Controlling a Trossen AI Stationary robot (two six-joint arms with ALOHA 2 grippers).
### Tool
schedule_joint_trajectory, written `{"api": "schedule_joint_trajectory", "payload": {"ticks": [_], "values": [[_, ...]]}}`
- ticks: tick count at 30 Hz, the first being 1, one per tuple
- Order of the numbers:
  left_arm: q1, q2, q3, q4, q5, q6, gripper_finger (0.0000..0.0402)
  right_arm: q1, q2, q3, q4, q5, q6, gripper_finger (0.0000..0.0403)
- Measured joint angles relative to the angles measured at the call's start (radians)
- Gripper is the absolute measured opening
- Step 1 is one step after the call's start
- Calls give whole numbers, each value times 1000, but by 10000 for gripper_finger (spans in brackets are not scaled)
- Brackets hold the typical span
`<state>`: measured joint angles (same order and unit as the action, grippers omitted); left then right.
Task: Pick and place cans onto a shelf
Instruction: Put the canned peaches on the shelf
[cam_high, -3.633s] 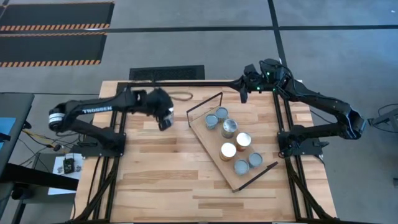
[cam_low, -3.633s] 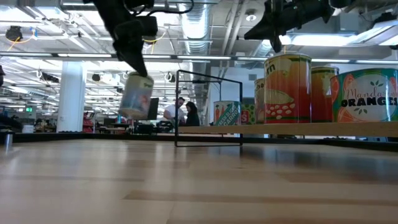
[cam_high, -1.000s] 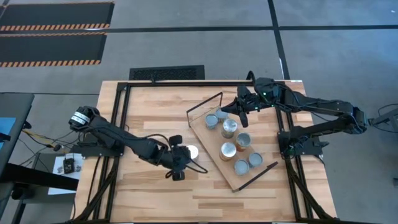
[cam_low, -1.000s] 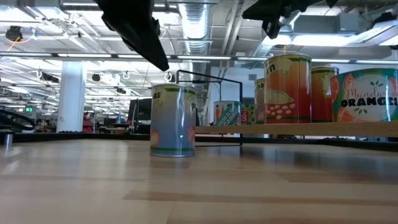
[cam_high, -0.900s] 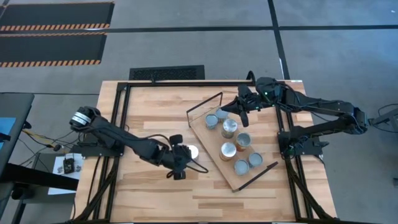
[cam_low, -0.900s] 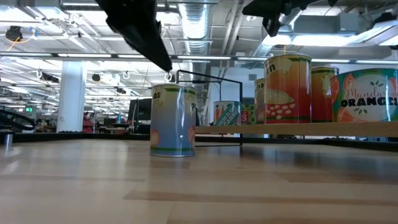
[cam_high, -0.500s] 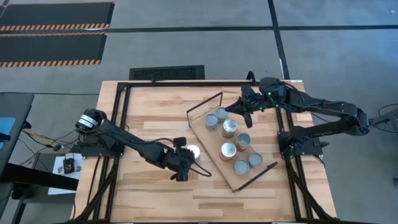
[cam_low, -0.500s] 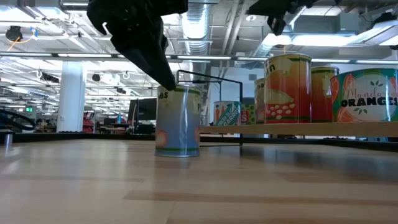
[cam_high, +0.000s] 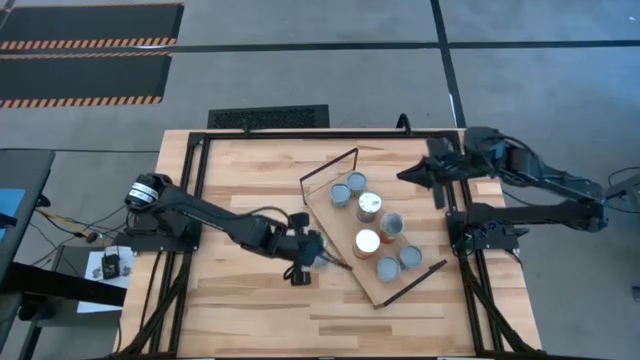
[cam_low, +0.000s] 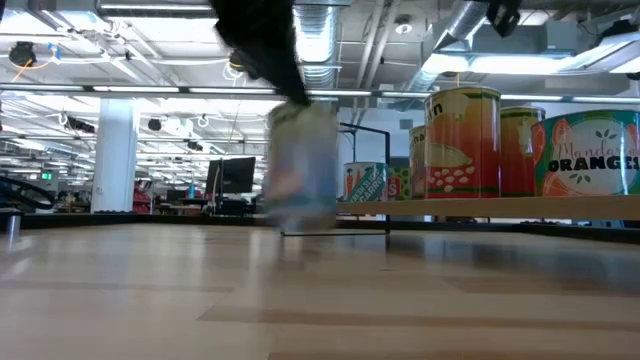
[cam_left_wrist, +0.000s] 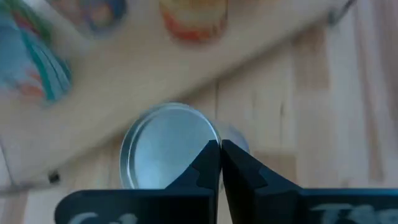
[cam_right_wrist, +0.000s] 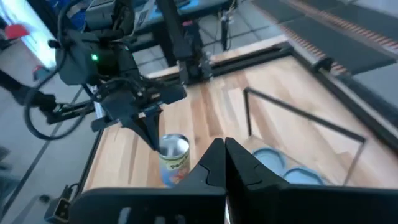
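Note:
A can with a silvery top (cam_left_wrist: 165, 149) hangs from my left gripper just over the plank table close to the near-left long edge of the shelf (cam_high: 345, 225); it is blurred in the low view (cam_low: 300, 165). My left gripper (cam_high: 318, 252) is shut, with its fingertips at this can's top. Several more cans (cam_high: 368, 206) stand on the shelf's light board. My right gripper (cam_high: 405, 176) is shut and empty, in the air off the shelf's far right side. My left gripper holds the can's top rim (cam_left_wrist: 208, 142) with its shut fingertips (cam_left_wrist: 219, 155). The fingers come slanting down from the table's left, as the right wrist view (cam_right_wrist: 152, 134) shows. The can hangs with its bottom a little above the table.
Black wire frames stand at the shelf's two short ends (cam_high: 330, 170) (cam_high: 410, 285). The shelf lies askew on the table's right half. Bare planks (cam_high: 240, 300) fill the table's left and near parts.
My left gripper has gone toward the table's right edge, toward the shelf, staying shut, and the can has moved along with it. My right gripper has drawn back from above the shelf's cans toward the table's right edge.

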<state>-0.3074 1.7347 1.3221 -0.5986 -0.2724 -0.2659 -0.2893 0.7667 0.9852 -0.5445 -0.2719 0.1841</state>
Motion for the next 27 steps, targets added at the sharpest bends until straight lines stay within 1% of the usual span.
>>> {"api": "schedule_joint_trajectory", "payload": {"ticks": [6, 9, 13, 17, 24, 27], "values": [[50, -2, 138, -46, -23, 74, 0, 0, -84, 0, -36, 44, 3, 8], [81, -3, 175, -67, -35, 104, 0, 0, -104, 0, -42, 56, 21, 8], [131, 2, 188, -7, -33, 166, 0, 0, -114, 0, -57, 69, 27, 8], [161, 4, 187, 45, 1, 223, 0, 0, -114, 0, -57, 69, 28, 8], [185, 4, 188, 41, 24, 247, 0, 0, -111, 0, -57, 69, 27, 8], [185, 32, 215, 10, 33, 248, 0, 0, -111, 0, -55, 69, 27, 8]]}}
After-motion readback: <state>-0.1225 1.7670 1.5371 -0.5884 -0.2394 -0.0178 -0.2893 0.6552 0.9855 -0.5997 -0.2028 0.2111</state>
